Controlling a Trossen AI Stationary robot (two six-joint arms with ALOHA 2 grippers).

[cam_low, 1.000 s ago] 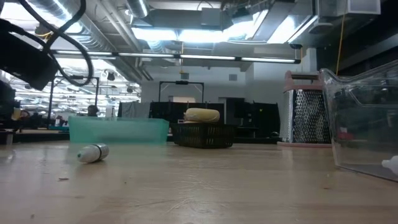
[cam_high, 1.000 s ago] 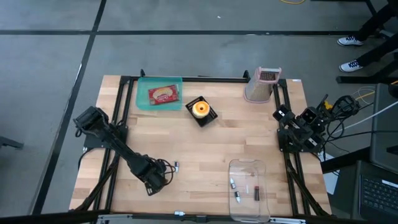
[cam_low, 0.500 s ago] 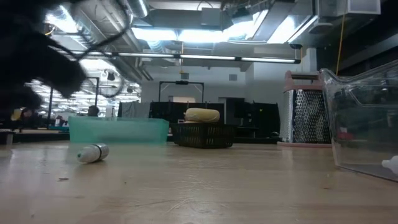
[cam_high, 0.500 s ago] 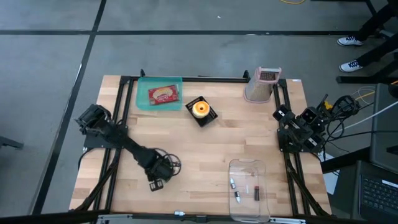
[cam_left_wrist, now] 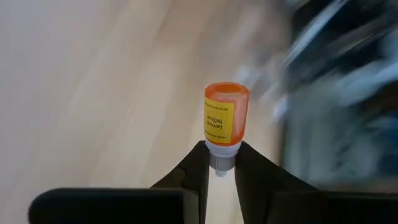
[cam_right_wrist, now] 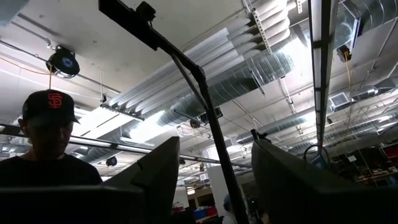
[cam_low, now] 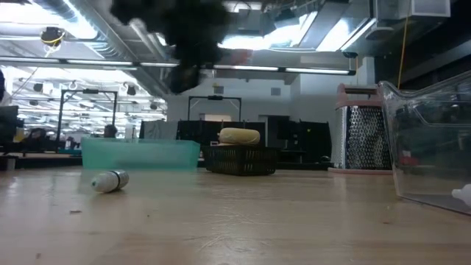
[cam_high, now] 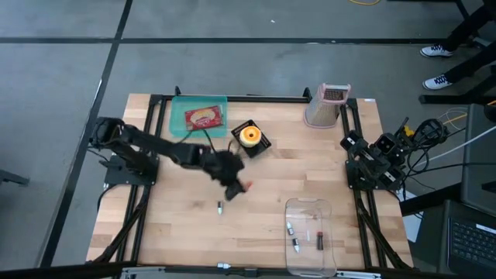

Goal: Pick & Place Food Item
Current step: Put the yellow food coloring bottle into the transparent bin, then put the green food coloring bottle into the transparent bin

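Observation:
A small orange bottle (cam_left_wrist: 226, 118) with a yellow label is lifted above the middle of the wooden table, with my left gripper (cam_left_wrist: 219, 155) shut on it. From above, that gripper (cam_high: 242, 186) hangs just near of a black basket (cam_high: 249, 138). A white bottle (cam_high: 219, 207) lies on its side on the table near it. My right gripper (cam_right_wrist: 214, 186) waits at the table's right edge, open and pointing up toward the ceiling. My left gripper pinches the bottle's pale neck end (cam_left_wrist: 219, 160) between its two fingertips. The orange body sticks out beyond the fingers, in line with them. The fingers slant down toward the table's right side, and the bottle is clear of the table.
A clear tub (cam_high: 310, 232) holding several small bottles stands at the near right. A teal tray (cam_high: 177, 124) with a red packet sits at the far left, the basket holds a yellow item, and a metal grater (cam_high: 325, 105) stands at the far right. A person (cam_right_wrist: 50, 143) shows beyond the table.
My left gripper has swung from the table's near left up and toward the middle, away from the near edge and toward the right. It has tipped from pointing down to slanting forward. The white bottle on the table has stayed put.

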